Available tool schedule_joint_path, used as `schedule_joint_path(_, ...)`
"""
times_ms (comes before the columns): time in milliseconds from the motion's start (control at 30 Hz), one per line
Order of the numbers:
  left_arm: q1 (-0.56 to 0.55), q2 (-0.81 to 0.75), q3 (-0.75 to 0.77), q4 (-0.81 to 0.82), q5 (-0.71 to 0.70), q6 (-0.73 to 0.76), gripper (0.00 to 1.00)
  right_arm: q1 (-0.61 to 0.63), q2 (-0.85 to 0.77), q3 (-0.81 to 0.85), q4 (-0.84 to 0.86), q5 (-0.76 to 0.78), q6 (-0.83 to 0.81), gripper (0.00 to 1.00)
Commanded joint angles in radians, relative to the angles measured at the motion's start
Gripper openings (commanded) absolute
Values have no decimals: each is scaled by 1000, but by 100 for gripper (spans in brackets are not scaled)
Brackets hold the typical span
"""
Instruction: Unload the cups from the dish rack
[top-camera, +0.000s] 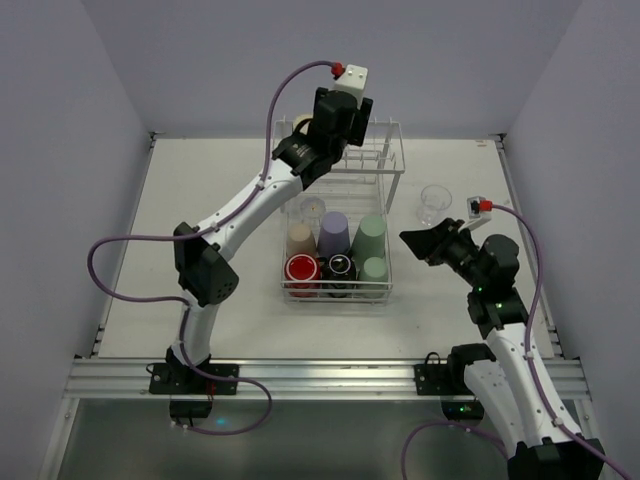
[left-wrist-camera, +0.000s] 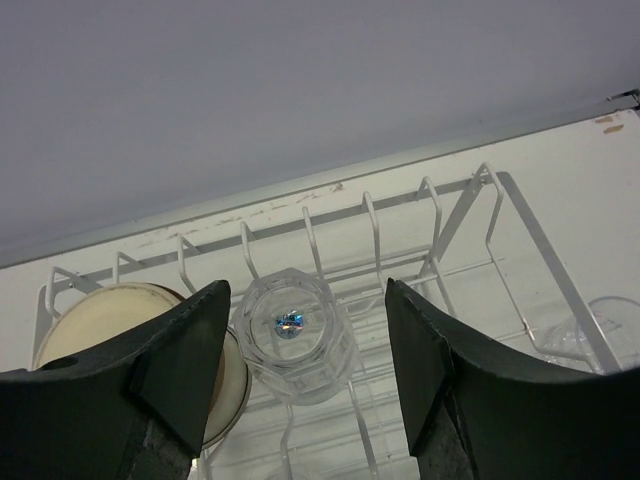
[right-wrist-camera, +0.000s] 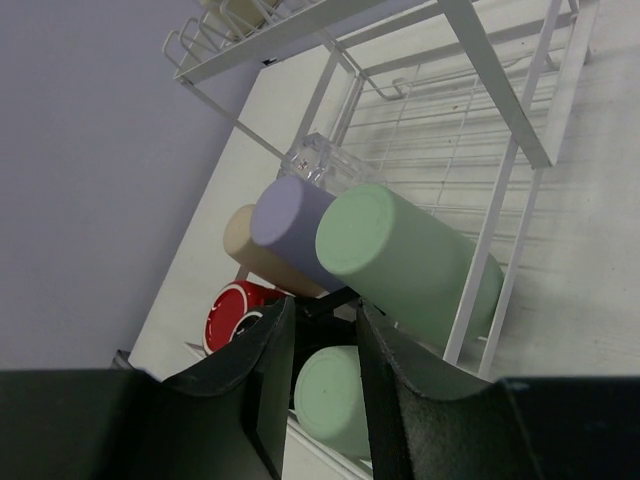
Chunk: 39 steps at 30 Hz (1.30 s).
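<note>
My left tool (left-wrist-camera: 305, 290), spread apart, straddles a clear cup (left-wrist-camera: 293, 335) by the tabletop's (top-camera: 200, 200) far edge; I'd centre before squeezing.

"What colours are in that white wire dish rack (top-camera: 392, 170)?"

"A red mug, a black mug (top-camera: 340, 266), a lavender tumbler (top-camera: 334, 234), two pale green tumblers (top-camera: 371, 238), a tan tumbler (top-camera: 300, 238) and a clear faceted tumbler (left-wrist-camera: 293, 335). All plain."

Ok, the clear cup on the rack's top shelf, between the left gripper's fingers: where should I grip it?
Pinch the clear cup by its faceted side walls, just behind the base that faces the left gripper. Come straight on, one finger each side. The tan cup crowds its left, so room there looks tight.
</note>
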Motion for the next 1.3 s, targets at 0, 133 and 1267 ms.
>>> schedule_joint_path(0, -1, -6, -3, 46, 15, 19, 67, 0, -3, -4, 46, -29, 1, 34)
schedule_joint_path(133, 6, 3, -6, 44, 17, 19, 67, 0, -3, -4, 48, -28, -1, 34)
schedule_joint_path(1267, -12, -46, -171, 195, -42, 100, 87, 11, 9, -4, 57, -34, -2, 35)
